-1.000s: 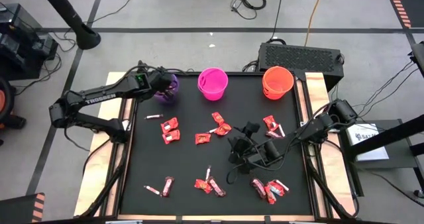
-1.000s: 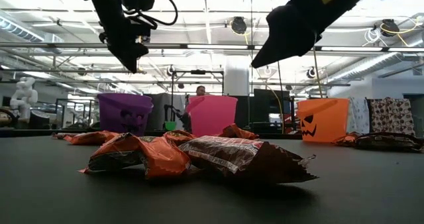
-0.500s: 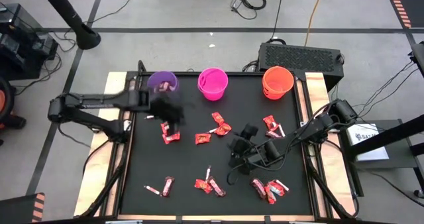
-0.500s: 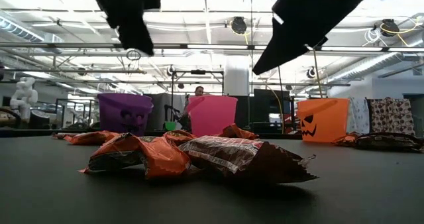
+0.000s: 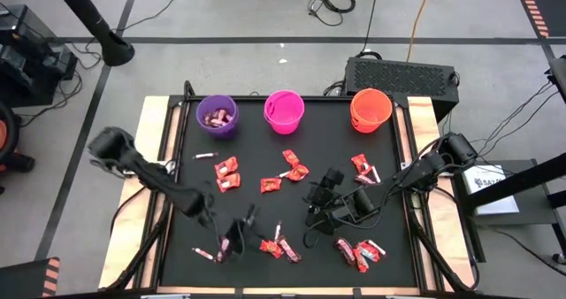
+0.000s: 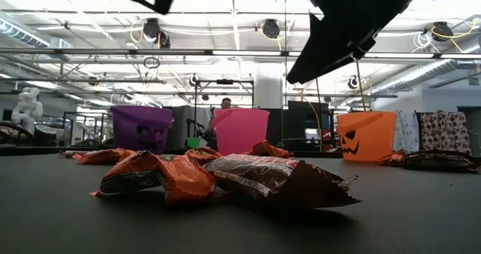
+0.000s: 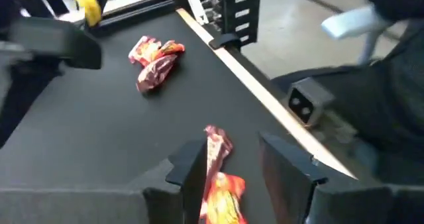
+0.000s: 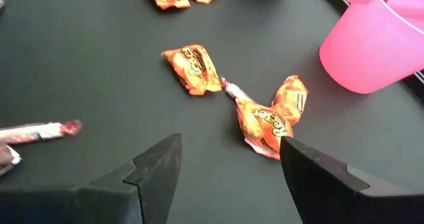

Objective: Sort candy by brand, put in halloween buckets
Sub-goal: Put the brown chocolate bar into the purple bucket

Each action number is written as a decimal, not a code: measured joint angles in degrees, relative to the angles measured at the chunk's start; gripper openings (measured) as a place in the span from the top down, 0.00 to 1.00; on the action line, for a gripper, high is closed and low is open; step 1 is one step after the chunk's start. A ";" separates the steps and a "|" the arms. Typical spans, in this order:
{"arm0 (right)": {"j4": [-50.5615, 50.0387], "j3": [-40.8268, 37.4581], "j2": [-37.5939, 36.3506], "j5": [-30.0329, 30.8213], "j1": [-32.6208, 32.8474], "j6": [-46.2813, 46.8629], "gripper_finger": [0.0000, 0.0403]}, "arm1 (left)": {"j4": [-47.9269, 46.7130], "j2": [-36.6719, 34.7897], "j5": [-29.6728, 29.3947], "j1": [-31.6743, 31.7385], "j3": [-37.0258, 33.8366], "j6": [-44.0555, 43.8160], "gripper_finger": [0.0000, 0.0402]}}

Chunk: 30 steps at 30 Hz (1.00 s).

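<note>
Wrapped candy lies scattered on the black table: red-orange packs [image 5: 227,168], a maroon piece [image 5: 224,246], thin pale sticks [image 5: 204,156]. Along the far edge stand the purple bucket [image 5: 217,115] with candy inside, the pink bucket [image 5: 284,111] and the orange bucket [image 5: 370,109]. My left gripper [image 5: 243,228] hovers open above the near part of the table. In its wrist view a red-orange candy [image 7: 222,184] lies on the table below the gap between its fingers [image 7: 228,161]. My right gripper [image 5: 329,177] hangs open above the middle right, with orange packs [image 8: 268,121] on the table ahead of it.
A candy cluster [image 5: 361,250] lies near the table's front right corner, and more candy [image 5: 363,166] lies at the right. The wooden frame [image 7: 265,98] borders the near edge. In the low view an orange and maroon pile [image 6: 225,179] fills the foreground.
My left gripper has swung from over the purple bucket toward the table's near edge, sinking and turning as it went, and now hangs over the candy near the front. My right gripper has kept its place and rolled a little.
</note>
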 joint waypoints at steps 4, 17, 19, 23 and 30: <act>0.20 0.00 0.00 0.00 0.00 -0.09 0.39 | 4.52 9.84 -0.68 0.57 3.15 2.67 0.65; -0.74 0.02 0.00 -0.02 0.00 -2.64 0.39 | -15.79 26.72 4.64 5.26 26.95 8.11 0.65; -0.88 0.00 0.00 -0.07 0.00 -2.64 0.39 | -20.30 27.33 4.64 4.73 28.95 10.10 0.64; -1.20 0.00 0.00 -0.09 0.00 -2.62 0.39 | -21.38 28.59 3.99 3.98 30.23 11.94 0.57; -1.21 0.00 0.00 -0.09 0.00 -2.60 0.39 | -20.21 29.79 0.48 3.96 30.24 11.15 0.34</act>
